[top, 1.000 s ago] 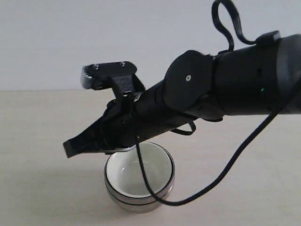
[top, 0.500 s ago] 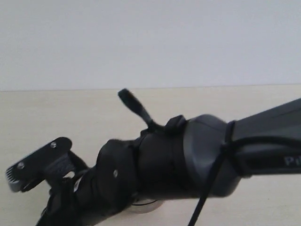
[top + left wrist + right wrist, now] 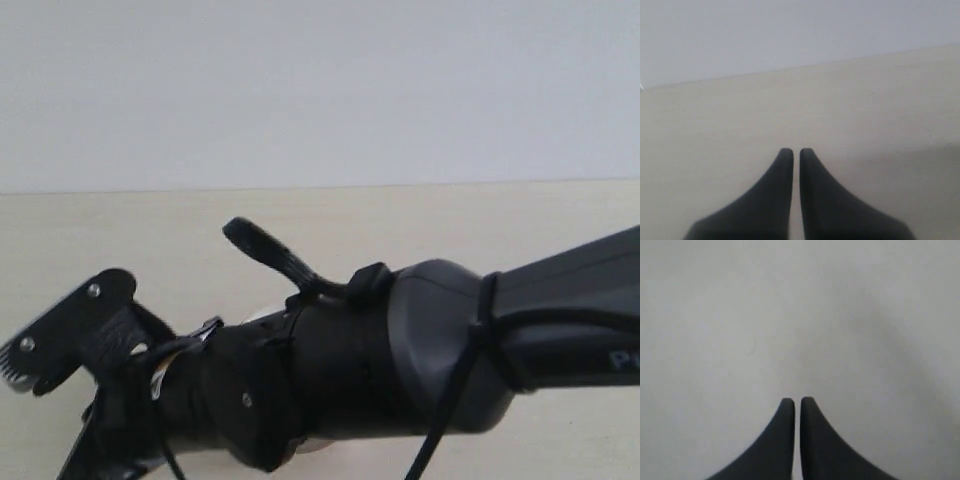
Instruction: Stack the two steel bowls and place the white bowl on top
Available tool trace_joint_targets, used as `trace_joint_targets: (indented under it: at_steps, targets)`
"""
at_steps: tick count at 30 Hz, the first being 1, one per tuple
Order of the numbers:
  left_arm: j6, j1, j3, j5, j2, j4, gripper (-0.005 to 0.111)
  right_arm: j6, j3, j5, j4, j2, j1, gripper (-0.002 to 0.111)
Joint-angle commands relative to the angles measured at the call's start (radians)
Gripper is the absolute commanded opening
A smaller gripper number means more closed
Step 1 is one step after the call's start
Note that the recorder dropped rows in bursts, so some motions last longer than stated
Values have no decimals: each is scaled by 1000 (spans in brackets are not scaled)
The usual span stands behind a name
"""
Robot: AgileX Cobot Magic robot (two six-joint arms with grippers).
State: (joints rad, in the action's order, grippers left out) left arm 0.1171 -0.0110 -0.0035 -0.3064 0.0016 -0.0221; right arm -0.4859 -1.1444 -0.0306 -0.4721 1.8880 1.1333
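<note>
In the exterior view my right arm (image 3: 400, 370) lies across the front and hides the bowl stack almost entirely. Only a pale sliver of the white bowl's rim (image 3: 266, 315) shows above the arm, and a shiny sliver of a steel bowl (image 3: 312, 446) shows below it. Neither wrist view shows any bowl. My left gripper (image 3: 796, 150) is shut over bare tabletop with nothing between its fingers. My right gripper (image 3: 797, 400) is shut too, with only a plain pale surface in front of it.
The beige table (image 3: 500, 220) runs back to a pale wall (image 3: 320, 90). The right wrist's camera mount (image 3: 60, 340) sticks out at the lower left of the exterior view. The table's far edge meets the wall (image 3: 790, 70) in the left wrist view.
Two seconds ago the white bowl sat in plain view inside the steel bowls under the right arm. The arm has since dropped and swung left across the view, covering the stack.
</note>
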Motion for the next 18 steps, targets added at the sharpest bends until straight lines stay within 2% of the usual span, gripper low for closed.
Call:
trace_joint_targets:
  at_steps: [1, 3, 6, 7, 10, 13, 16, 18]
  targets:
    - [3, 1, 3, 0, -2, 9, 4, -126, 5, 199, 23, -57, -62, 0]
    - [3, 1, 3, 0, -2, 9, 4, -272, 5, 283, -66, -77, -78, 0]
    - [3, 1, 3, 0, -2, 9, 4, -680, 5, 467, -380, -102, -75, 0]
    - [3, 1, 3, 0, -2, 9, 4, -855, 5, 574, -527, -101, -65, 0]
    - [3, 1, 3, 0, -2, 9, 4, -1186, -6, 978, -859, -99, -45, 0]
    - [3, 1, 3, 0, -2, 9, 4, -1458, -17, 1089, -1071, -106, -56, 0]
    - [3, 1, 3, 0, -2, 9, 4, -1636, -41, 1103, -1272, -111, -57, 0]
    - [3, 1, 3, 0, -2, 9, 4, -1641, -44, 1131, -1272, -111, -42, 0]
